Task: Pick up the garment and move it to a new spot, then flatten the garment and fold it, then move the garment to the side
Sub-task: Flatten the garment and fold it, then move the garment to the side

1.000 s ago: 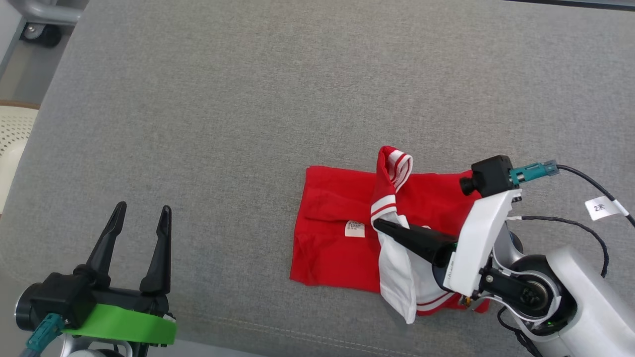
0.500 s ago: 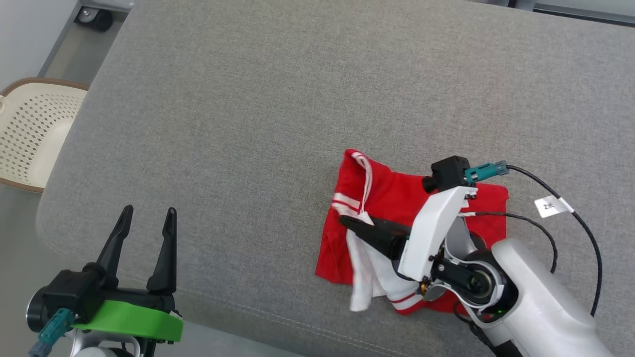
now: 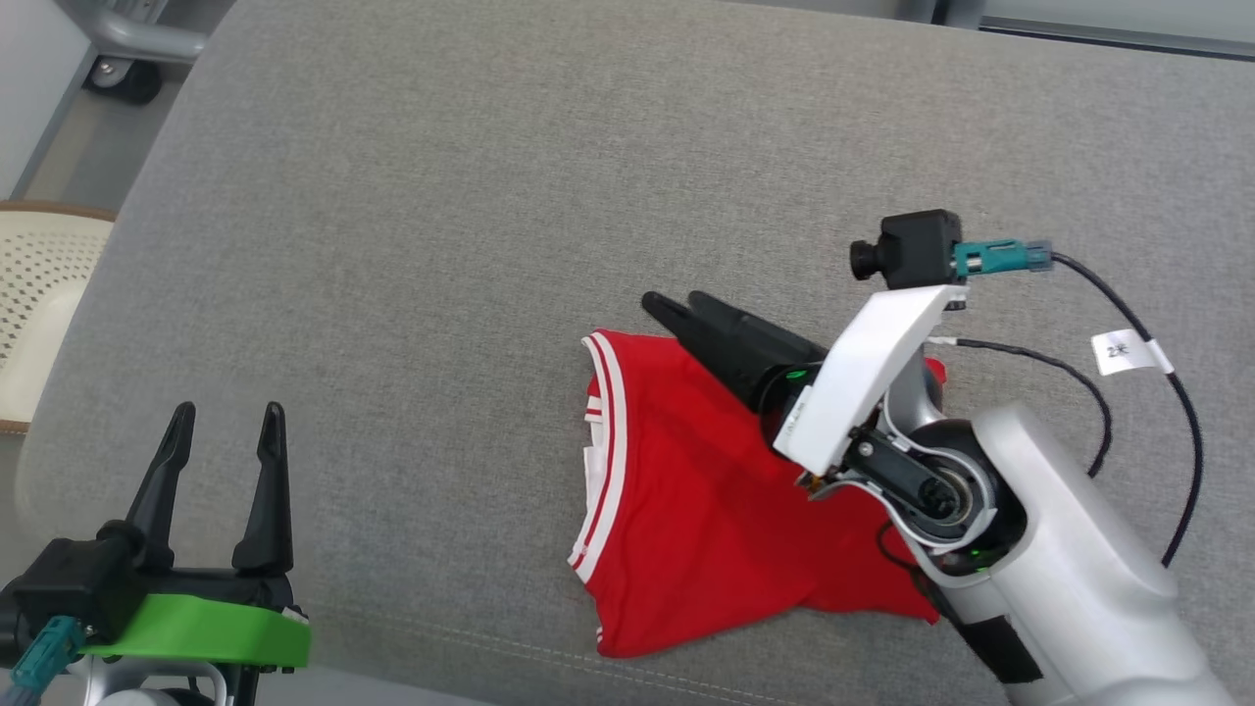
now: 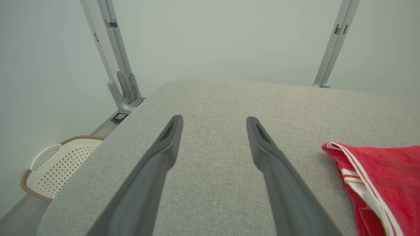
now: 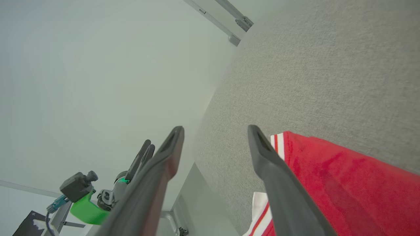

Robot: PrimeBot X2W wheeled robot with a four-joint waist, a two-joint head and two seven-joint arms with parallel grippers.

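Fold judged complete; moving aside remains. One red cloth garment with white striped trim (image 3: 706, 510) lies folded, near right on the grey fabric worktop (image 3: 441, 245). Two tools: right tool (image 3: 675, 302) spread, empty, over its far edge; left tool (image 3: 226, 417) spread (idle, near left). Next: pinch all layers together.

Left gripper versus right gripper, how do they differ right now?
The left gripper, with a green band, hangs over bare grey fabric cushion, apart from the red garment with white-striped trim, fingers pointing up the head view. The right gripper, with a white bracket, reaches over that garment's far edge, fingers pointing up-left. Both are open, holding nothing.
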